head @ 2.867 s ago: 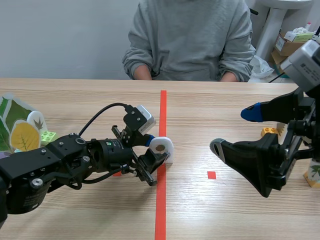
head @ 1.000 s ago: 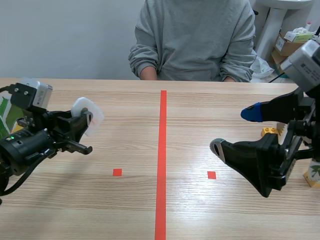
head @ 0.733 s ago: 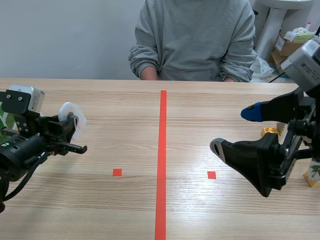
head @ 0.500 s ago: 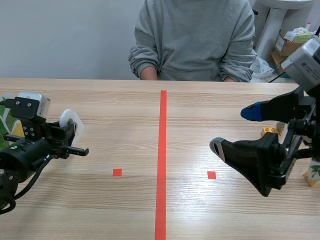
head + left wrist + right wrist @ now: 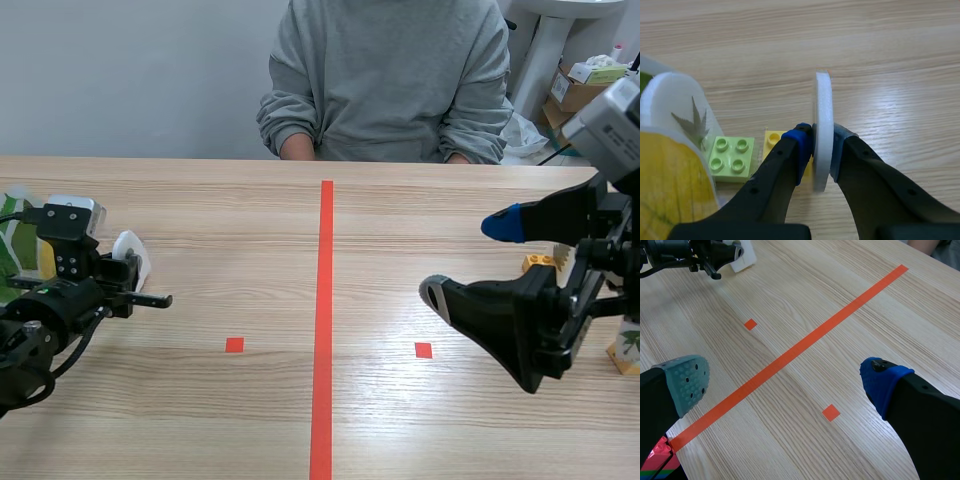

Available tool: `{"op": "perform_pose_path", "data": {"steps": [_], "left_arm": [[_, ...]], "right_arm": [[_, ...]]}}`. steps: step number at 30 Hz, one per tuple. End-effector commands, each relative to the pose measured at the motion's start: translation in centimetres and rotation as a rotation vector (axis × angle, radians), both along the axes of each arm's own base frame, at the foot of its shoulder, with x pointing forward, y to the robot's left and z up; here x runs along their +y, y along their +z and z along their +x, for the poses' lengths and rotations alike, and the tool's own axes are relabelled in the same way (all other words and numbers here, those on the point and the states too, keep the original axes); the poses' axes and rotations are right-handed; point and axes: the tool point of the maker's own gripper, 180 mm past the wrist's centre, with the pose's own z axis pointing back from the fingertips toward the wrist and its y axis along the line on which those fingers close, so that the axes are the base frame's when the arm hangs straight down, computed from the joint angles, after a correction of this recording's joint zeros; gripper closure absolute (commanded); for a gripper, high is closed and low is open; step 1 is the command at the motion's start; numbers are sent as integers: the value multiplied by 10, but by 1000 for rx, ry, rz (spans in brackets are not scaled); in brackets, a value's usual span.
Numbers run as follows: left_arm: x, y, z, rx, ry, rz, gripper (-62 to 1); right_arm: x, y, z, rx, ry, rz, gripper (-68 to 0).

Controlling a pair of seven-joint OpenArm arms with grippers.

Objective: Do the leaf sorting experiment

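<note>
- At the bench's left edge, the left gripper is clamped on a white disc, a blue pad on one flat face and a grey pad on the other, the disc standing upright on its rim between the fingers.
- Whether the disc's lower rim touches the wood cannot be told from either view.
- Just beside the disc, on the side toward the bench's left edge, a small yellow brick lies next to a light green four-stud brick.
- Beyond the green brick stands a white card with a grey-green leaf, and a yellow leaf card stands in front of it.
- The right gripper hangs above the bench's right half with its fingers spread wide and nothing between them, one pad grey-green, the other blue.
- A long orange-red tape line divides the bench down the middle, with a small tape square on each side of it.
- Close to the right edge, another yellow brick shows behind the right arm.
- A person in a grey sweatshirt sits at the far edge, forearms resting there.
</note>
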Motion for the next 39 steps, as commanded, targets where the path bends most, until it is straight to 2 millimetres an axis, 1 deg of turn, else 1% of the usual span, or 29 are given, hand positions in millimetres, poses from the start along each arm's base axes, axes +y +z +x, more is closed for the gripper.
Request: {"op": "perform_pose_path", "data": {"steps": [1, 6, 14, 16, 19, 20, 24, 29, 30, 39], "left_arm": [[-1, 12, 8, -41, 7, -4, -44], [5, 7, 7, -26, 21, 43, -44], [5, 6, 7, -23, 14, 65, -48], [5, 6, 7, -23, 14, 65, -95], [5, 6, 7, -23, 14, 65, -208], [5, 6, 7, -23, 14, 65, -237], [5, 6, 7, -26, 14, 65, -318], [5, 7, 7, -28, 13, 64, -455], [4, 8, 7, -31, 11, 64, -467], [-10, 42, 8, -115, -25, 68, -467]], "right_arm": [[2, 12, 4, -40, 5, 23, -623], [2, 12, 4, -40, 5, 23, -623], [2, 12, 4, -40, 5, 23, -623], [2, 12, 4, -40, 5, 23, -623], [2, 12, 4, -40, 5, 23, -623], [2, 12, 4, -40, 5, 23, -623], [2, 12, 4, -40, 5, 23, -623], [2, 12, 4, -40, 5, 23, -623], [2, 12, 4, -40, 5, 23, -623], [2, 12, 4, -40, 5, 23, -623]]}}
